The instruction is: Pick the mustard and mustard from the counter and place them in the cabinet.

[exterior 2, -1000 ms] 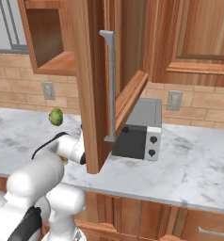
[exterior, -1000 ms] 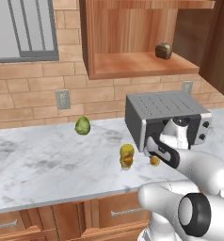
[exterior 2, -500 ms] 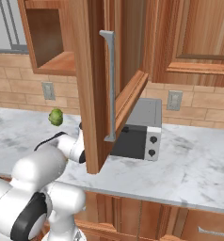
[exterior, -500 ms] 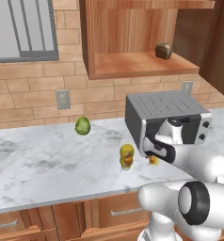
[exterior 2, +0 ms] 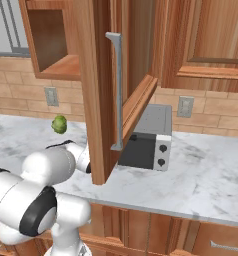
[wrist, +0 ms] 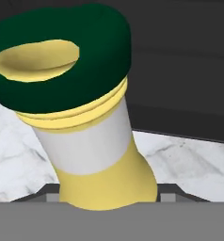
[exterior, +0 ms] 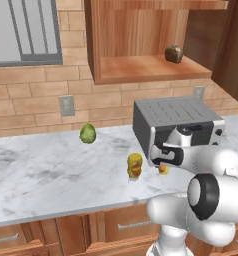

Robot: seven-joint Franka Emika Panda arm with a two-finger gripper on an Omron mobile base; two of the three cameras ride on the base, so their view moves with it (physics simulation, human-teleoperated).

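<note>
Reaching low in front of the grey appliance (exterior: 176, 125) for the slim mustard bottle (exterior: 163, 169) standing on the desk (exterior: 51, 175), end effector (exterior: 163, 154) straddling its neck, grip impossible to confirm.

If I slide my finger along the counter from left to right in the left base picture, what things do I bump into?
Round green ball → stubby yellow-olive mustard bottle with an orange label → small slim yellow mustard bottle beneath the robot's gripper → grey boxy appliance behind it.
</note>
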